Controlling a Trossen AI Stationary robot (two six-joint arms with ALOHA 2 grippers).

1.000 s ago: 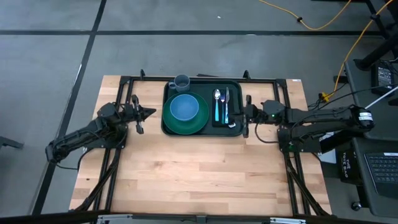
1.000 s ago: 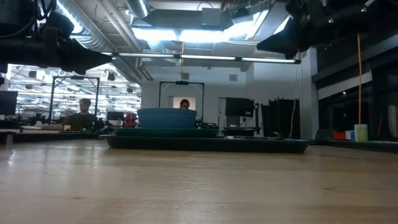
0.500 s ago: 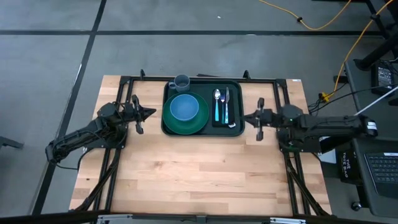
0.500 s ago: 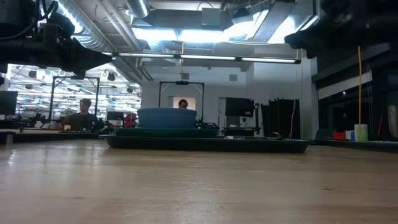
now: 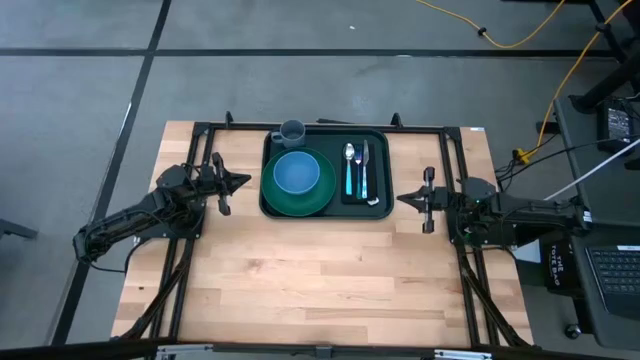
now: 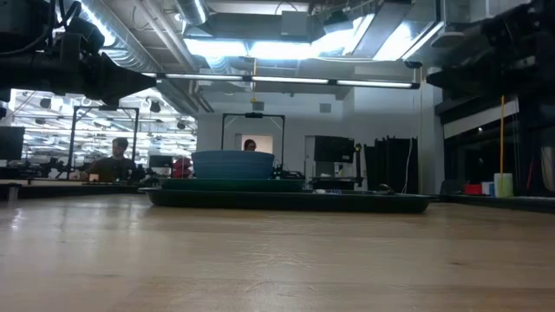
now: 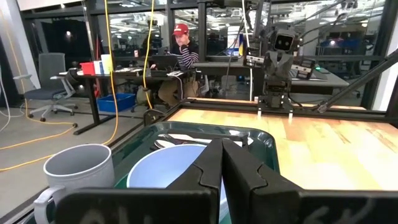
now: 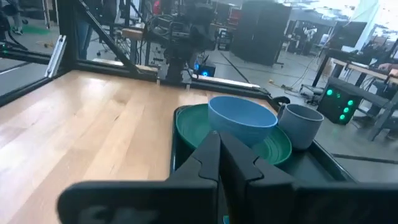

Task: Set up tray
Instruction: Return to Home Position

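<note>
Moved since earlier: the right end effector has drawn back from the right rim of the tray and now hangs beside it, apart from it, over the bare worktop. We find the left arm and everything on the tray where they were.
Right side: in the right wrist view we see this end effector's fingers pressed together tip to tip, holding nothing, pointing toward the tray.
Left side: the left end effector sits just beside the tray's left rim without touching it. Its fingers are closed against each other in the left wrist view, and it is empty.
Tray position: it lies between the two end effectors, near the worktop edge at the top of the high view.
Tray, left half: a green plate with a blue bowl sitting on its middle.
Tray, corner: a grey mug stands upright just beyond the plate.
Tray, right half: a black napkin lies flat, and we see blue-handled cutlery on it, side by side.
Room: a person sits at a desk beyond the worktop.
</note>
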